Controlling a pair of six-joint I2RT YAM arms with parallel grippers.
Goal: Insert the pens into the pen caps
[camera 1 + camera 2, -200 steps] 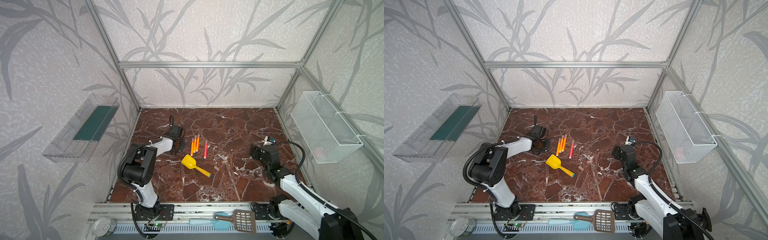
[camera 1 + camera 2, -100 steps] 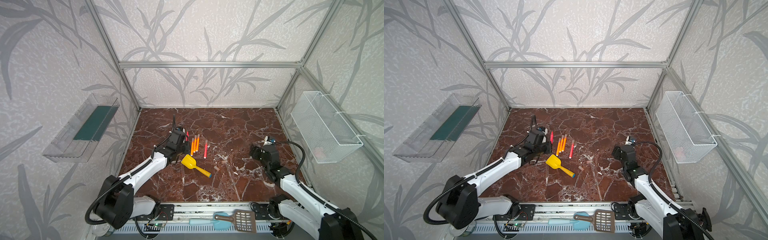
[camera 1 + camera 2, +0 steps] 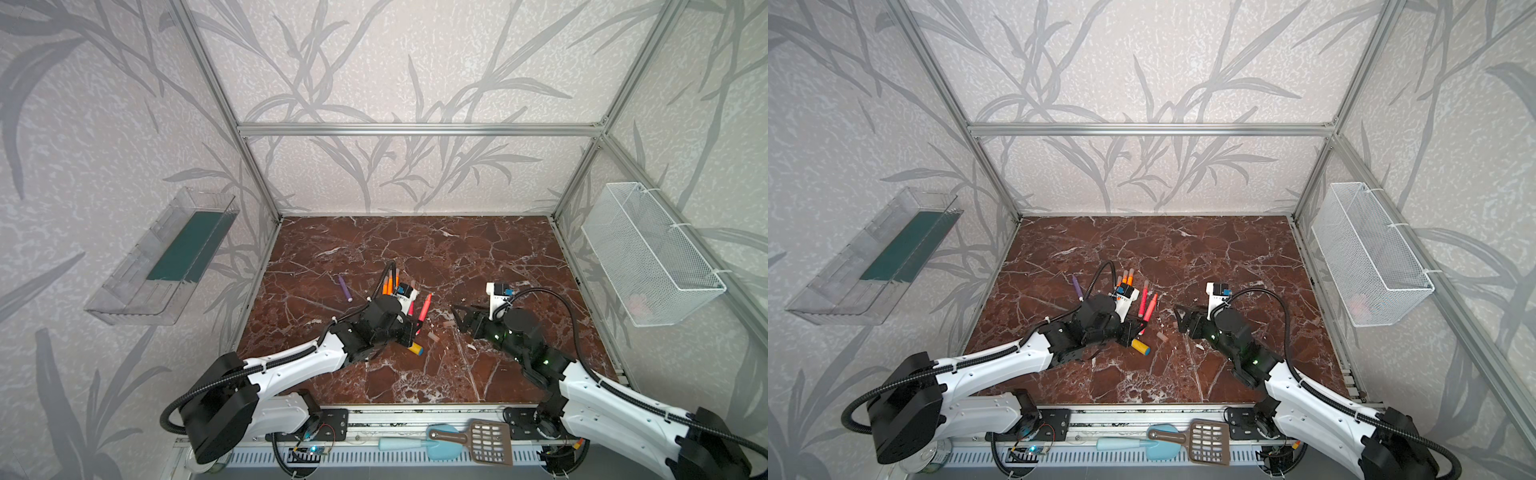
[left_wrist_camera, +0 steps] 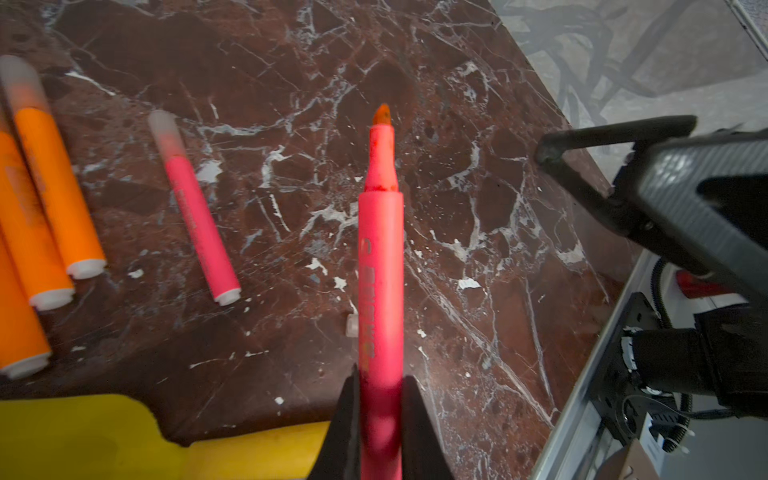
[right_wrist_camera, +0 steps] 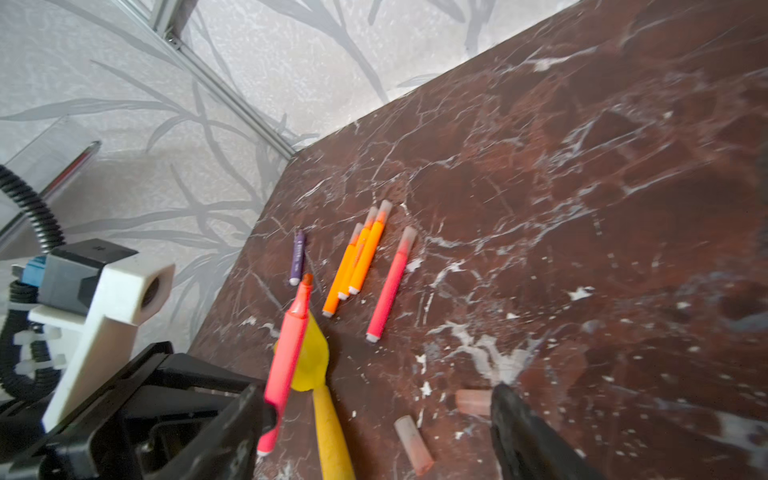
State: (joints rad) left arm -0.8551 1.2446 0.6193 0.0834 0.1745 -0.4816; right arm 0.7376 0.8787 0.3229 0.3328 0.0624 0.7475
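My left gripper point(image 3: 415, 329) is shut on a pinkish-red pen point(image 4: 381, 266), uncapped, with its tip pointing away from the jaws; that pen point(image 5: 291, 345) hangs above the yellow shovel. Three capped orange pens point(image 3: 390, 282) and a capped pinkish-red pen point(image 5: 390, 282) lie behind it, a purple pen point(image 3: 345, 288) further left. Two loose pen caps point(image 5: 413, 444) point(image 5: 471, 402) lie on the marble in front of my right gripper point(image 3: 461, 316), which is open and empty. Its fingers point(image 5: 523, 436) are well above the marble.
A yellow toy shovel point(image 5: 320, 399) with a yellow handle lies under the left gripper. A white wire basket point(image 3: 648, 257) hangs on the right wall, a clear shelf point(image 3: 166, 257) on the left wall. Two spatulas point(image 3: 457, 440) lie on the front rail.
My left arm swung right from beside the orange pens to above the shovel, carrying the pinkish-red pen; the purple pen is now uncovered. My right gripper moved left toward the loose caps.
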